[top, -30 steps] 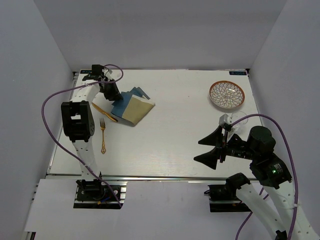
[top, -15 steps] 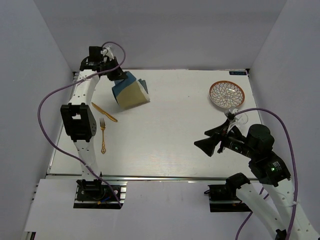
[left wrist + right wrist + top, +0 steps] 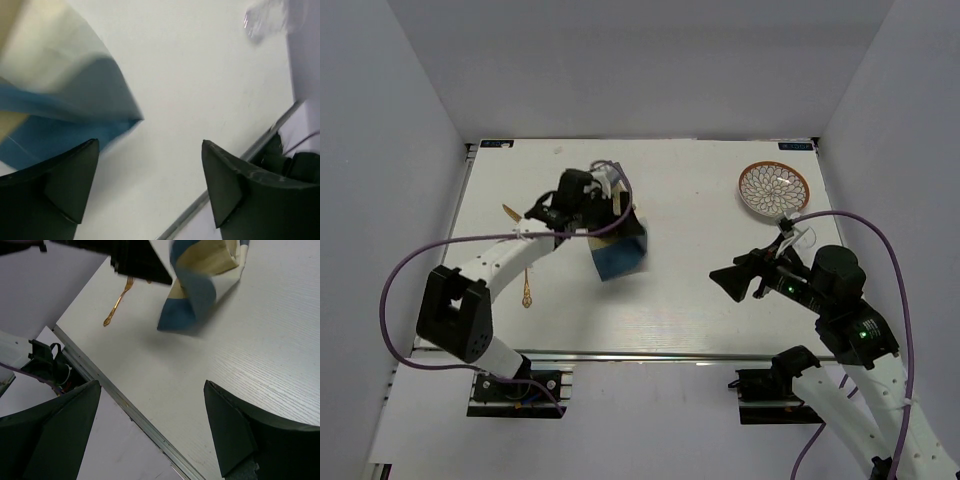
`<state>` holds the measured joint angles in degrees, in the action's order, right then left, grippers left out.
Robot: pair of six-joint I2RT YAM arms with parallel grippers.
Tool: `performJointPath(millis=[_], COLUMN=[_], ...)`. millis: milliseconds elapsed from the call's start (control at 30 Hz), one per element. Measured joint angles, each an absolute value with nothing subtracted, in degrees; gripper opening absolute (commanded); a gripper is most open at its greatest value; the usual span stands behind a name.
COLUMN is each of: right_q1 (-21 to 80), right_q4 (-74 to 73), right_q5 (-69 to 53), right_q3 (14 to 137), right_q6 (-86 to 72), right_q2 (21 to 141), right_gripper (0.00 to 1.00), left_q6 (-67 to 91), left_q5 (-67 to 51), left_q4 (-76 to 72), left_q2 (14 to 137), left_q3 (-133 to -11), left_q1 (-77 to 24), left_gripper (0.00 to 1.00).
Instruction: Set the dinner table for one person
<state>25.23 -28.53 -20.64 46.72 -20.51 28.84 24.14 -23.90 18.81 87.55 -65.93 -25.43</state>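
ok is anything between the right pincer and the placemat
nothing visible: only bare tabletop lies between the open right pincer and the striped placemat. the gold fork lies past the placemat, not in the way

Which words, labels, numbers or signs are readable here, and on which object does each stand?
Far-left dark sticker on the large white wood-grain tabletop: too small to read.
Far-right dark sticker on the same tabletop: too small to read.
No other text shows in any view.
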Motion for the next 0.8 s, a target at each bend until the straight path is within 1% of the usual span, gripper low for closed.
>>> performJointPath(millis=[167, 233, 333, 433, 567, 667, 800], right_q1=[25.2, 25.2, 25.2, 25.3, 26.4, 27.4, 28.5], right_q4=[-28.5, -27.8, -25.5, -22.3, -16.9, -12.3, -6.3], right_q5=[-19.6, -19.4, -19.5, -19.5, -19.4, -19.7, -20.3], right_q3=[46.7, 46.3, 45.0, 44.2, 44.2, 44.2, 44.6], right_q6=[-21.0, -21.3, -21.3, -21.0, -20.8, -21.7, -23.8], right_q2=[28.9, 29.2, 32.1, 40.4, 55.5, 65.9, 75.5], right_gripper=[0.89, 0.89, 0.89, 0.89, 0.89, 0.88, 0.86], left_q6=[25.4, 27.0, 33.2, 39.6, 46.4, 48.6, 48.8], left_q5=[-19.4, -15.2, -5.0, 4.6, 14.0, 18.0, 19.4], left_q4=[17.7, 20.1, 25.4, 32.8, 43.0, 48.8, 52.6], left_q2=[79.7, 74.6, 67.5, 63.7, 60.1, 56.7, 52.0], left_q3=[-53.1, -51.4, -52.5, -55.6, -58.3, -58.6, -58.5], left_q1=[-31.9, -32.4, -32.2, -32.0, -32.0, -31.7, -31.5], left_gripper=[0.98, 0.98, 0.98, 0.98, 0.98, 0.98, 0.98])
